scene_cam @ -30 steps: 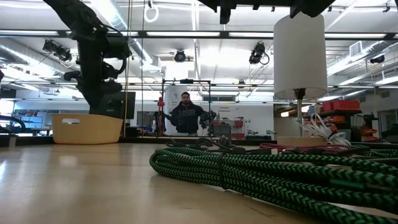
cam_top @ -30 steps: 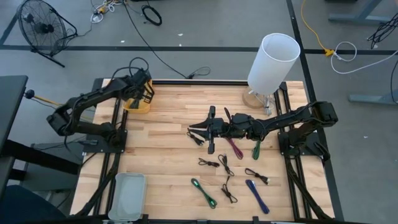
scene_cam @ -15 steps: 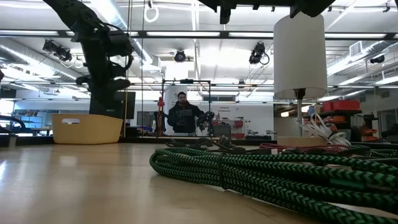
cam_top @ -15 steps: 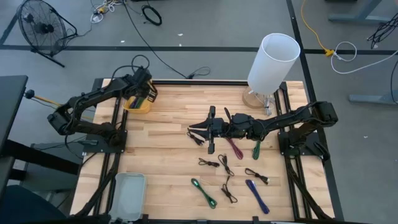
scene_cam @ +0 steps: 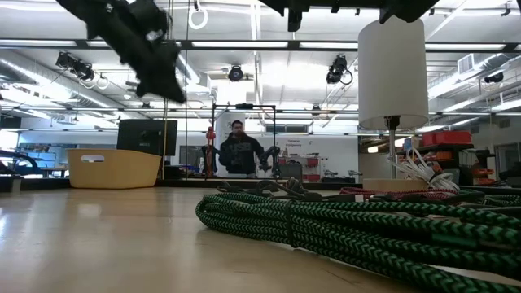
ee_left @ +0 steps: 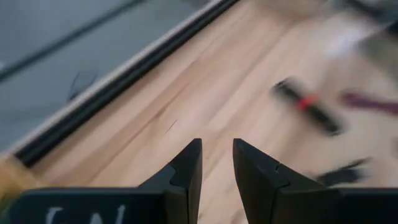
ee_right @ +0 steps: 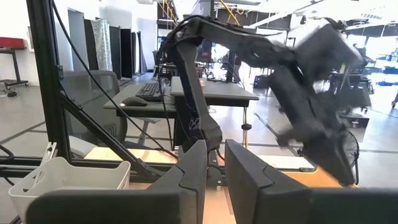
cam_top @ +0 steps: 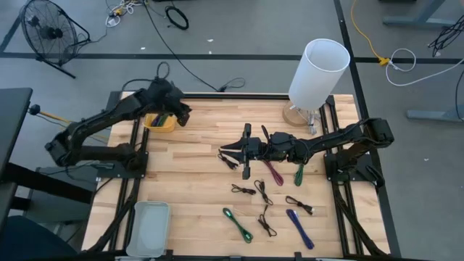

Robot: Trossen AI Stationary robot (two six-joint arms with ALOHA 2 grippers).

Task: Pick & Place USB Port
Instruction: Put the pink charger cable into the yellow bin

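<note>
Several USB cables lie on the wooden table (cam_top: pixel 196 145): black ones (cam_top: pixel 246 191), green ones (cam_top: pixel 239 223), a purple one (cam_top: pixel 274 172) and a blue one (cam_top: pixel 299 226). A yellow bin (cam_top: pixel 161 123) at the far left holds some cables. My left gripper (cam_top: pixel 185 114) hangs blurred above the bin's right side, slanting down. In its wrist view (ee_left: pixel 217 144) it is open, with wood and blurred cables beyond the fingers. My right gripper (cam_top: pixel 232 151) is held level above the table's middle. It is open, with nothing between its fingers (ee_right: pixel 214 146).
A white lamp (cam_top: pixel 319 72) stands at the far right. A pale tray (cam_top: pixel 151 226) sits at the near left corner. A green braided cable (scene_cam: pixel 342 228) fills the front of the low view. A person stands in the room behind (scene_cam: pixel 236 155).
My left gripper has risen from the yellow bin and swung toward the table's right. It has tipped up from pointing down into the bin to slanting forward. My right arm has kept still.
</note>
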